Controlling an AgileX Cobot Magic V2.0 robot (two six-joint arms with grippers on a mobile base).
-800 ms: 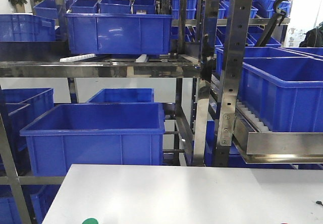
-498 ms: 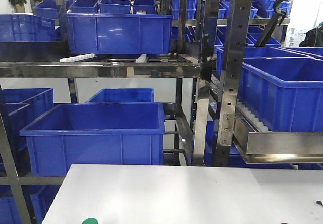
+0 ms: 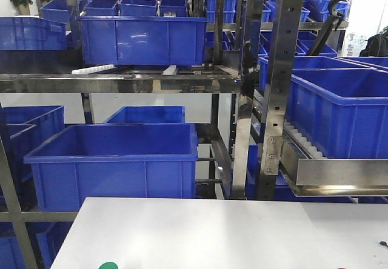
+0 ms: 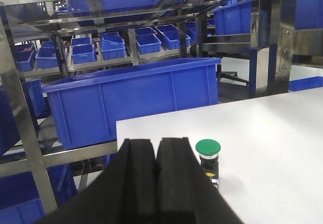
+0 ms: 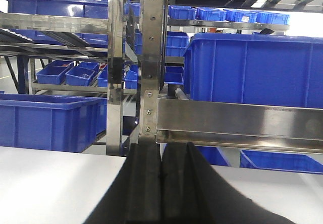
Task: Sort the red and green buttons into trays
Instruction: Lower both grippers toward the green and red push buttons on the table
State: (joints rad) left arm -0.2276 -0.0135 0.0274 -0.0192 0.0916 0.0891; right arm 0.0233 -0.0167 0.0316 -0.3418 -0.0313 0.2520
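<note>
1. Green button point(image 4: 208, 156) stands lower centre of the left wrist view, just beside the left gripper point(image 4: 157, 146) and well in from the white table point(image 4: 272, 133) edge.
2. Left pads pressed together, empty; right gripper point(image 5: 161, 151) likewise.
3. Trays unseen, red button barely in view: wrong-tray risk.

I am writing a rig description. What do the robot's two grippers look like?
Both look alike. The left gripper has two thick matte black fingers with squared-off tips and plain faces, broadening toward the camera. The right gripper has the same black pair. No cables, markings or labels show, and the arms themselves are out of view.
</note>
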